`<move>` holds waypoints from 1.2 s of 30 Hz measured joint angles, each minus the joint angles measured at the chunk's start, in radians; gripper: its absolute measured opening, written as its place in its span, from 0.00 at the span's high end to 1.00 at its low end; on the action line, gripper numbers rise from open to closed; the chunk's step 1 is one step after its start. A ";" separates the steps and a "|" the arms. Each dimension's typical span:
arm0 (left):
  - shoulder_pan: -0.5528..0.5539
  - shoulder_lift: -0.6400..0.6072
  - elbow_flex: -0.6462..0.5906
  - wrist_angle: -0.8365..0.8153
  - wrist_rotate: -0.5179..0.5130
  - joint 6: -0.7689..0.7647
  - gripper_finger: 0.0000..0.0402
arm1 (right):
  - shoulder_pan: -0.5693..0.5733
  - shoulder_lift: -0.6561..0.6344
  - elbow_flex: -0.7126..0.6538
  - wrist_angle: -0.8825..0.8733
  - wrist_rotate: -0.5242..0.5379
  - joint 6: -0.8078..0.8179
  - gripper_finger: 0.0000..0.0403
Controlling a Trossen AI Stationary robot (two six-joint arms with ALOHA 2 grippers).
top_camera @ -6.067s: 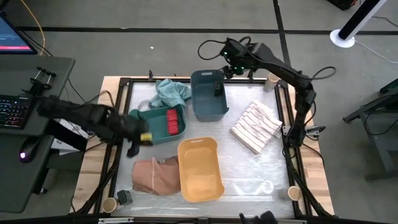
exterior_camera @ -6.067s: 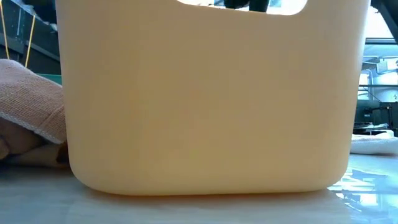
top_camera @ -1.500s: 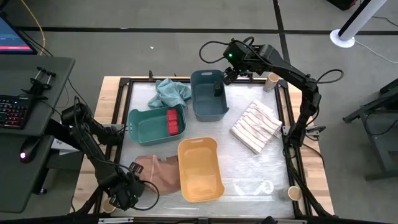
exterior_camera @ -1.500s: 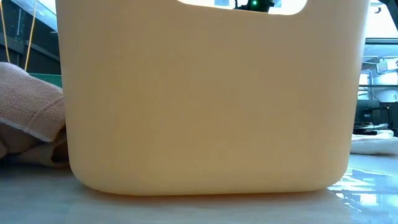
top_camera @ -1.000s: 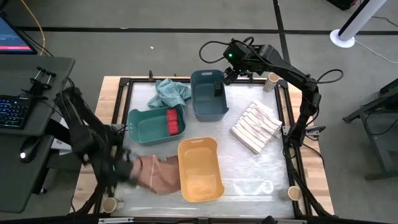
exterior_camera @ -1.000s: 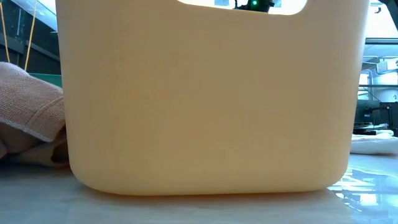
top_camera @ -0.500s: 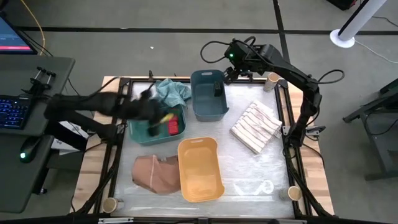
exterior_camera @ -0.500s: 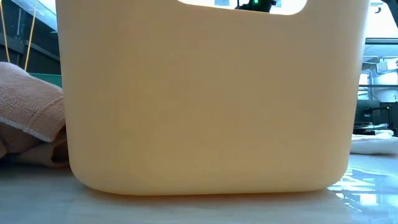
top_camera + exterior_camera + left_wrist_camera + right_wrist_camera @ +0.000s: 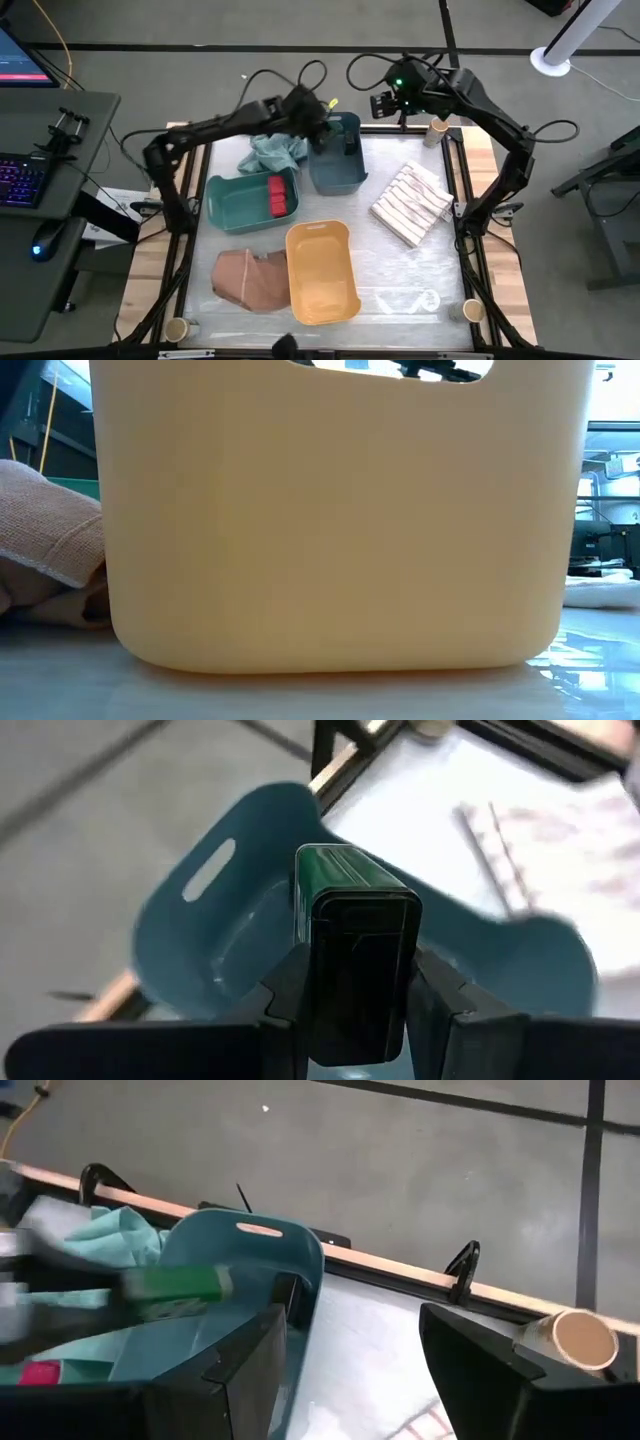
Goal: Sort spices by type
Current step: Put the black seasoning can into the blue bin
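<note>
My left gripper (image 9: 322,118) hovers over the left rim of the blue bin (image 9: 335,160), shut on a dark grey boxy spice container with a green face (image 9: 355,970). Another dark box (image 9: 350,143) lies inside that bin. Two red boxes (image 9: 277,195) sit in the green bin (image 9: 240,205). Tan round jars stand at the table's far right corner (image 9: 437,126), near right corner (image 9: 473,310) and near left corner (image 9: 177,328). My right gripper (image 9: 350,1370) is open and empty just beyond the blue bin's far right side (image 9: 385,103). My left gripper pinches the dark grey box between its two fingers (image 9: 288,992), which press on its two opposite side faces (image 9: 400,982). The box is lifted clear above the blue bin (image 9: 225,920), and its green end (image 9: 335,870) sticks out past the fingertips.
The yellow bin (image 9: 322,272) stands near the table's near middle and fills the low view (image 9: 330,520). A tan cloth (image 9: 250,280) lies to its left, a teal cloth (image 9: 275,150) left of the blue bin, a striped cloth (image 9: 412,203) on the right.
My left arm has swung from the table's near left corner up and toward the far edge, passing over the green bin, and now holds the dark grey box over the blue bin. The box has been lifted clear of the table. My right gripper has drawn slightly toward the right.
</note>
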 joint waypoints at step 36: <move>0.127 0.239 0.087 -0.088 0.040 -0.536 0.54 | 0.000 0.010 0.000 0.001 0.028 0.042 0.44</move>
